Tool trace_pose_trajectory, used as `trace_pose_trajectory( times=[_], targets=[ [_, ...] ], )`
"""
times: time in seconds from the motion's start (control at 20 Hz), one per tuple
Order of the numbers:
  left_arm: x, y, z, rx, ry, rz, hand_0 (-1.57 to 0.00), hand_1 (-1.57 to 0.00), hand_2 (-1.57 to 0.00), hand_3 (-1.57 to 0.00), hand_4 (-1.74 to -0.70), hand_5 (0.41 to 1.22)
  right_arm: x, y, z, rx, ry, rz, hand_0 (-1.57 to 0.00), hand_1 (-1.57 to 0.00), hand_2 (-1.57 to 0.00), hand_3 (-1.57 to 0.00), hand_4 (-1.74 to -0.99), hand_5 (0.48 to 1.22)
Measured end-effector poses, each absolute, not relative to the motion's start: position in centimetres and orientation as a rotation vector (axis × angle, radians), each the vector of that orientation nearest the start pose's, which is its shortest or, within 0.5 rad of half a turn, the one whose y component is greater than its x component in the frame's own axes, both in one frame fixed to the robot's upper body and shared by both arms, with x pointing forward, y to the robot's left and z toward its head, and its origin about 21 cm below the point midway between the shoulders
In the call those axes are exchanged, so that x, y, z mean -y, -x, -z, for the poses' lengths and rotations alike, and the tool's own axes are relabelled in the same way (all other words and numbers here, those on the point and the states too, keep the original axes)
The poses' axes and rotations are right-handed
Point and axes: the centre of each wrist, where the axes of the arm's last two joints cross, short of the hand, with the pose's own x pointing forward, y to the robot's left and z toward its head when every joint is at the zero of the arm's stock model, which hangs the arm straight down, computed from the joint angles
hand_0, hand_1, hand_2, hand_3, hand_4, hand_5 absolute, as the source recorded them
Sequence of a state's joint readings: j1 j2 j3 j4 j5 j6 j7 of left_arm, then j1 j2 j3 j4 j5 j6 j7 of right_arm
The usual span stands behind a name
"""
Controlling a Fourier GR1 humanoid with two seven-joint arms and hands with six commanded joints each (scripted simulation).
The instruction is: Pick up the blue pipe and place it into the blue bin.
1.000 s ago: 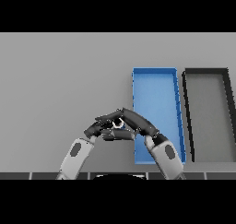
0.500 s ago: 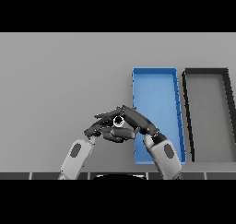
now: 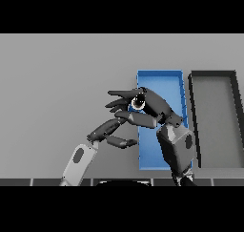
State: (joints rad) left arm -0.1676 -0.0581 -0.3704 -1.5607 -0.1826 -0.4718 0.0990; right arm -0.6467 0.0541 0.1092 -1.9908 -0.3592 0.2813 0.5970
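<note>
right hand (image 3: 148, 104) curled round the blue pipe (image 3: 137, 102), lifted at the blue bin (image 3: 177, 78)'s 9 o'clock edge. left hand (image 3: 112, 133) relaxed, empty. carry step; next: shift toward 3 o'clock, release.

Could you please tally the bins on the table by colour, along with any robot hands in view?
Blue bin: 1
Dark grey bin: 1
Robot hands: 2, the left robot hand and the right robot hand, which overlaps the blue bin's left edge
Total: 4
</note>
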Motion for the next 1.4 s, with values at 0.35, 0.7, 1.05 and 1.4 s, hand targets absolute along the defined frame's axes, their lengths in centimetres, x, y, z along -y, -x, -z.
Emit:
trace_pose_trajectory(
  times=[0.35, 0.7, 1.05, 1.4],
  targets=[
    [-11.3, -26.2, -4.1, 1.523, 0.488, 0.885, 0.0, 0.0, 0.0, 0.0, -0.95, 0.47, 18.4, -29.4, -29.3, 2.012, -0.456, -0.441, -1.57, -1.57, -1.57, -1.57, -1.498, 1.221],
    [-11.4, -26.1, -4.2, 1.523, 0.462, 0.875, 0.0, 0.0, 0.0, 0.0, -0.94, 0.465, 23.5, -31.2, -24.6, 1.835, -0.19, -0.277, -1.57, -1.57, -1.57, -1.57, -1.499, 1.221],
    [-12.0, -26.6, -4.0, 1.546, 0.446, 0.877, 0.0, 0.0, 0.0, 0.0, -0.93, 0.463, 26.4, -30.0, -17.2, 1.57, -0.017, -0.162, -1.57, -1.57, -1.57, -1.57, -1.5, 1.221],
    [-11.8, -26.3, -3.7, 1.559, 0.435, 0.895, 0.0, 0.0, 0.0, 0.0, -0.92, 0.476, 26.7, -29.2, -11.1, 1.305, 0.048, -0.035, -1.57, -1.57, -1.57, -1.57, -1.497, 1.221]
  ],
)
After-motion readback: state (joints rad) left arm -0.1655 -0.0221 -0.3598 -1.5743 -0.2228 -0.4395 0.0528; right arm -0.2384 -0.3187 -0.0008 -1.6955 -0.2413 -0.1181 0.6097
